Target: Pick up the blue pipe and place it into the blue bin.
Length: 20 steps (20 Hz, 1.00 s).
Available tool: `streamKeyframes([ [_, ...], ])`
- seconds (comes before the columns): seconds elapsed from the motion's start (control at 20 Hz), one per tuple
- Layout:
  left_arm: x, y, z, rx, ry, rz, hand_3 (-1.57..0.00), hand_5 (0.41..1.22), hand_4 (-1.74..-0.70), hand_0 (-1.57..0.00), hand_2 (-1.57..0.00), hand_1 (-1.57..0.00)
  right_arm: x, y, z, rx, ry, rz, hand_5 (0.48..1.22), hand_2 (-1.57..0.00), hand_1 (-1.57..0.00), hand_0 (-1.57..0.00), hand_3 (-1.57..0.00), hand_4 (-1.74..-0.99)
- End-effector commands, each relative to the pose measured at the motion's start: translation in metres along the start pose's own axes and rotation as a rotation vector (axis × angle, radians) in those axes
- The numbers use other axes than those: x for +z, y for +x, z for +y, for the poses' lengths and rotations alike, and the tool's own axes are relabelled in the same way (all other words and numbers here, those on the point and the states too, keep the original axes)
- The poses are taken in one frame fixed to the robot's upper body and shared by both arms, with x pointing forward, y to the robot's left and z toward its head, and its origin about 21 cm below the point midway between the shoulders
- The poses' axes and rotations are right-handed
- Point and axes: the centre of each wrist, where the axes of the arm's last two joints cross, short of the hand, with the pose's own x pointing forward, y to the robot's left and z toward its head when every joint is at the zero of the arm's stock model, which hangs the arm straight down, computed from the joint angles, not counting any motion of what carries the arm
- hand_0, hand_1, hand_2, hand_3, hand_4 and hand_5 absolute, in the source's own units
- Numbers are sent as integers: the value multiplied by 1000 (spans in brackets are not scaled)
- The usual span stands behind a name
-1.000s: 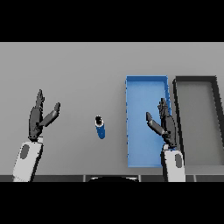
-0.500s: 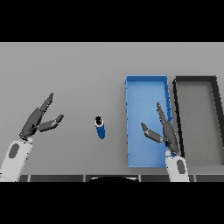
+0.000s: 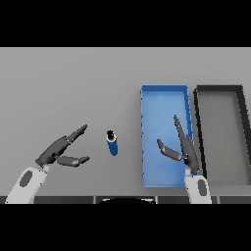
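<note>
- Sat on the grey table (image 3: 73, 83): a blue pipe (image 3: 112, 142), short and stubby, dark at its far end, blue along the body, lying on the bare surface with that dark end pointing away.
- Lay well apart from both hands, untouched, roughly midway between them and just left of the blue bin (image 3: 164, 181).
- Stood to the right of the pipe: that blue bin, a long open tray with a raised rim, running from near the table's front edge toward the back.
- Stood right beside it, on its right: a dark grey bin (image 3: 218, 88) of the same long shape, walls nearly touching the blue one's.
- Came in from the lower left: the left hand (image 3: 55, 151), palm turned inward, fingers (image 3: 77, 133) stretched out straight toward the pipe and the thumb spread below them; open-handed, gripping nothing, near the pipe but short of it.
- Rose from the lower edge on the right: the right hand (image 3: 186, 149), held over the near right part of the blue bin, fingers straight and pointing away up the tray, thumb splayed out to the left; likewise spread and holding nothing.
- Showed above the bin's floor rather than on it, as far as could be judged; whether touching the right wall, could not tell.
- Held nothing inside: neither bin, so far as visible.
</note>
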Motion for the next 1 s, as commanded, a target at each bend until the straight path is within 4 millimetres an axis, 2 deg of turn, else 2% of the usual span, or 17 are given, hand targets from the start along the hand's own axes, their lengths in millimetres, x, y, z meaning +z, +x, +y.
streamKeyframes([
  [0.0, -3, -2, -9, -7, -22, -5, 1, 490, -1170, 1, 1, 1, 1, 1, 1, -5, -1, 0, 613, 1, 1, 1, 1, -1211],
  [0.2, -16, -5, -35, -25, -44, -14, 1, 466, -1186, 1, 1, 1, 2, 3, 0, -9, -7, 0, 619, 1, 1, 1, 1, -1223],
  [0.55, -57, -19, -64, 28, -80, 27, 1, 467, -1191, 1, 1, 1, 7, 3, 0, -22, -16, 5, 618, 1, 1, 1, 1, -1223],
  [0.85, -88, -28, -76, 2, -110, 29, 1, 462, -1131, 1, 1, 1, 6, 3, -3, -15, -27, 14, 605, 1, 1, 1, 1, -1201],
  [0.95, -99, -27, -81, 56, -127, -19, 1, 495, -1171, 1, 1, 1, 5, 4, -3, -20, -23, 10, 607, 1, 1, 1, 1, -1204],
])
